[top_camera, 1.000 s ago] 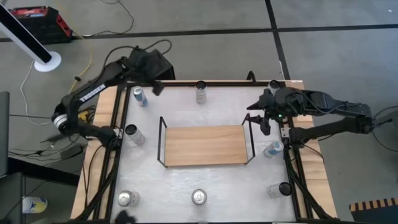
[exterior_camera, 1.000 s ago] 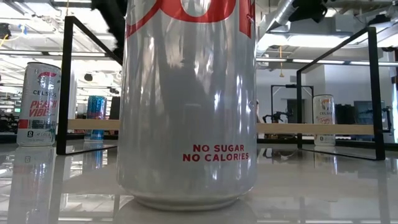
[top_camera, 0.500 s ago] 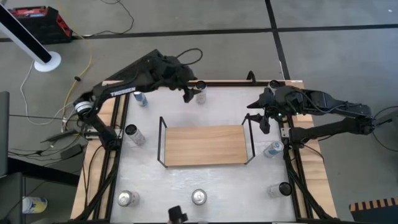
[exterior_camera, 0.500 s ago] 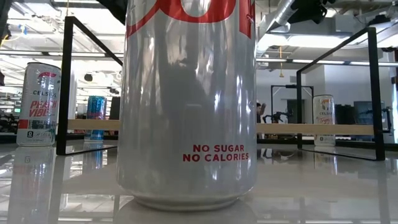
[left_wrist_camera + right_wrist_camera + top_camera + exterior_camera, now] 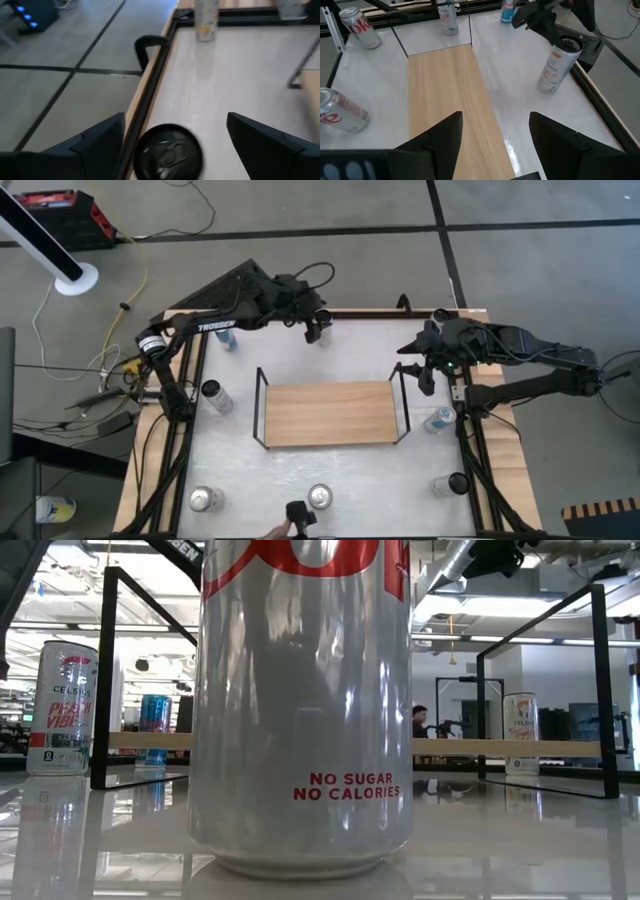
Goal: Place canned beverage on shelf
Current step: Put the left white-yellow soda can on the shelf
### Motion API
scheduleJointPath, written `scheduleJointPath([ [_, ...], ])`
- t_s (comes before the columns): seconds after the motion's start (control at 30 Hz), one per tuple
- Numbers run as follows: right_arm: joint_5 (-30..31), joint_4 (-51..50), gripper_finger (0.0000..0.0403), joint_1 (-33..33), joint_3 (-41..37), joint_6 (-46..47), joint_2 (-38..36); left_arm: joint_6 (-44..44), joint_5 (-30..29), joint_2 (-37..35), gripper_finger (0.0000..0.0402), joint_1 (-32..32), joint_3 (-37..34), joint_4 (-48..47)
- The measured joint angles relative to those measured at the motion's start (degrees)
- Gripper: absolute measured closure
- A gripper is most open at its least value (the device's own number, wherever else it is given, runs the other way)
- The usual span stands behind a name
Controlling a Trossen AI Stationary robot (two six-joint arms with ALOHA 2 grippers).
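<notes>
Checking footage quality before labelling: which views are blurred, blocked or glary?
Low view: one big silver can fills the middle, hiding much of the shelf; the table mirrors things. Left wrist view: soft, smeared; black can top between the open left hand. High and right wrist views: sharp, evenly lit.

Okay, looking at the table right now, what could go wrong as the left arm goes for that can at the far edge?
1. The left gripper hangs open over the can at the table's far edge; an off-center descent could tip it over the rail.
2. The shelf has raised end rails; a low carry might clip them.
3. The right gripper waits open near the shelf's other end, so crowding is possible.
</notes>
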Motion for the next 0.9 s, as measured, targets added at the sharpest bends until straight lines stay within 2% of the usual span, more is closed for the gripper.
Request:
scheduleJointPath([
  [0.4, 0.0, -0.6, 0.0148, 0.0, 0.0, -2.5, 0.0, -0.3, -1.4, 0.9, 0.0068, 0.2, -0.5, 0.3],
  [0.57, 0.0, -0.6, 0.0148, 0.0, 0.0, -2.6, 0.0, 1.4, -4.7, 3.0, 0.0068, 0.2, -0.6, 0.3],
  [0.9, 0.0, -0.7, 0.0148, 0.0, 0.0, -2.9, 0.0, 1.7, -4.3, 3.9, 0.0068, 0.2, -0.5, 0.9],
])
